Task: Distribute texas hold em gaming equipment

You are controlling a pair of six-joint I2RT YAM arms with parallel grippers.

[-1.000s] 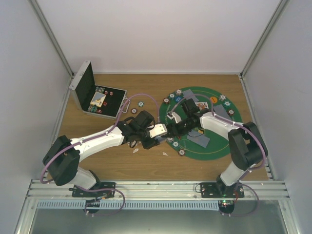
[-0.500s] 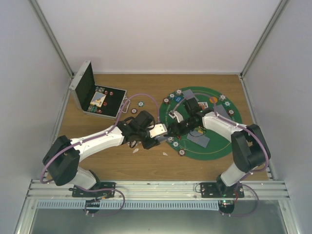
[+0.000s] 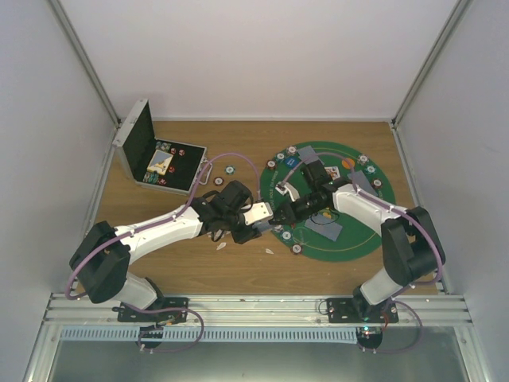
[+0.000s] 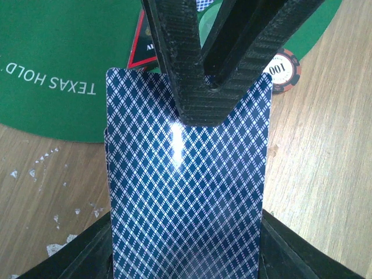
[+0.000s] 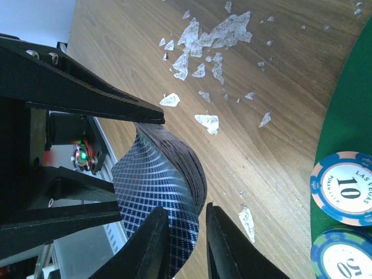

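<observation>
My left gripper (image 3: 265, 213) is shut on a deck of blue diamond-backed playing cards (image 4: 186, 192), held over the wood at the green mat's (image 3: 350, 239) left edge. My right gripper (image 5: 186, 218) meets it from the right. Its fingers (image 4: 203, 87) lie across the deck's far end, and the whole deck bows between my left gripper's fingers. A "100" poker chip (image 4: 282, 68) and a red-black triangular token (image 4: 142, 49) lie just beyond the deck. Two chips (image 5: 343, 186) sit on the mat edge (image 5: 349, 116).
An open metal case (image 3: 155, 159) with chips stands at the back left. Chips ring the mat, with grey cards (image 3: 324, 227) and an orange button (image 3: 347, 162) on it. Two chips (image 3: 229, 169) lie on the wood. White scraps (image 5: 215, 35) litter the wood under the grippers.
My right arm has shifted slightly, its elbow moving right while its gripper stays at the deck. My left arm has not visibly moved.
</observation>
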